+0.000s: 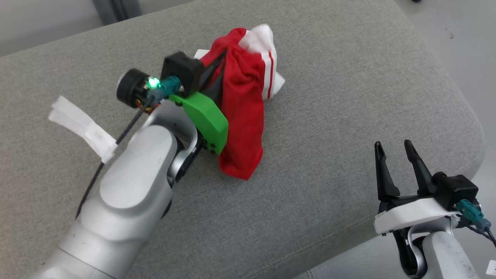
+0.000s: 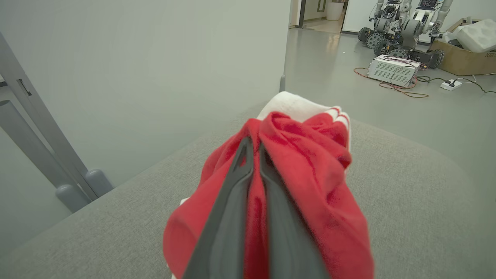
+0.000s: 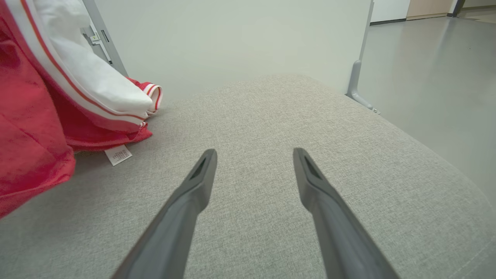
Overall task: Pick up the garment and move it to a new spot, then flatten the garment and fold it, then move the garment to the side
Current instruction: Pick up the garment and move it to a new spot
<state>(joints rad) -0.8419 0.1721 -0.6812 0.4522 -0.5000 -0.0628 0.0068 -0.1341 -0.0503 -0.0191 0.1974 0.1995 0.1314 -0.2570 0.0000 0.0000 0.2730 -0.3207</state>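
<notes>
This is a robotics lab or test space, not a home. In the left wrist view, at one o'clock, another wheeled robot (image 2: pixel 403 23) stands on a smooth grey floor (image 2: pixel 348 100). It is just beside a white vented electronics box (image 2: pixel 392 70), with loose cables (image 2: pixel 403 91) and a power strip (image 2: pixel 449 84) on the floor nearby. At two o'clock a cardboard box (image 2: pixel 465 64) holds foam packing (image 2: pixel 478 35). A plain pale partition (image 2: pixel 155 77) on a metal foot (image 3: pixel 358 93) stands at twelve o'clock, behind the grey upholstered cushion (image 2: pixel 407 201).
</notes>
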